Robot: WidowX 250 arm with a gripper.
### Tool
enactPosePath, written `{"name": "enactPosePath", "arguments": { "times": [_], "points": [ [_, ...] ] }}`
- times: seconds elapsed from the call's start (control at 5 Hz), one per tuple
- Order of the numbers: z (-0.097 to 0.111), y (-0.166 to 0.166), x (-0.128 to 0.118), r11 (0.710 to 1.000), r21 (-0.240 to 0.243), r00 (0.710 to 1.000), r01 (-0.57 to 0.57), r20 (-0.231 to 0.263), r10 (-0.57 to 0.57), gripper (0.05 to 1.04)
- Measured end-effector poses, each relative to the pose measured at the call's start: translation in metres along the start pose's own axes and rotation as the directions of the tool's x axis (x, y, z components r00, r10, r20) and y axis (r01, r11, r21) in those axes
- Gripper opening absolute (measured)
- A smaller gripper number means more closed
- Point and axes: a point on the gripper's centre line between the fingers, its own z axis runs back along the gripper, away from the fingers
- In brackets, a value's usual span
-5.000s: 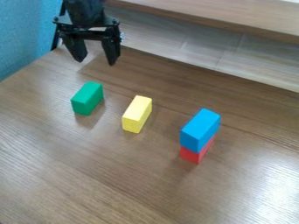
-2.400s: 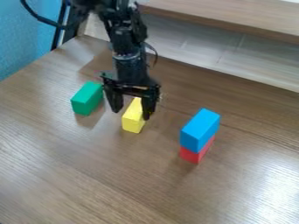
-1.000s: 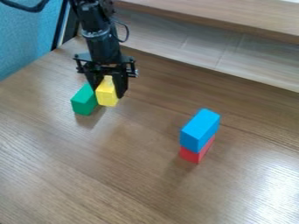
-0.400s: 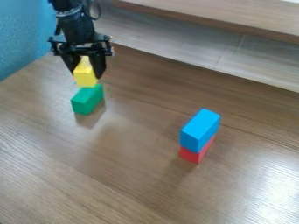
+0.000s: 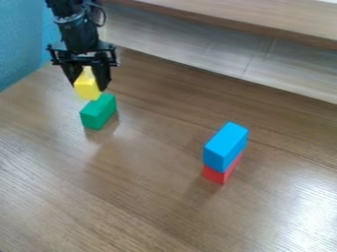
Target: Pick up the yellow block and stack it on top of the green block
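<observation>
Yellow block, green block, blue block, red block, brown table, seemingly wood-grained

The black arm angles down from the upper left — gripper pointing downward, fingers parted.

Your robot arm is black, with a dark cable looped beside it and blocky, tapering black fingers.

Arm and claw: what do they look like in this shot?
The arm is black, built of chunky jointed segments, with a thin dark cable looping out beside it. The claw is black too: a wide crossbar carrying two thick, angular fingers.
</observation>
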Motion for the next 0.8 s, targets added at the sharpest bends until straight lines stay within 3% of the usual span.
{"name": "enactPosePath", "arguments": {
  "times": [0.4, 0.6, 0.8],
  "points": [
    [-0.012, 0.007, -0.005, 1.000, 0.021, 1.000, 0.008, -0.026, -0.007, 0.594],
    [-0.014, 0.009, -0.007, 1.000, 0.028, 0.999, 0.003, -0.033, -0.002, 0.710],
    [-0.017, 0.010, -0.008, 0.999, 0.036, 0.999, 0.004, -0.046, -0.003, 0.953]
  ]
}}
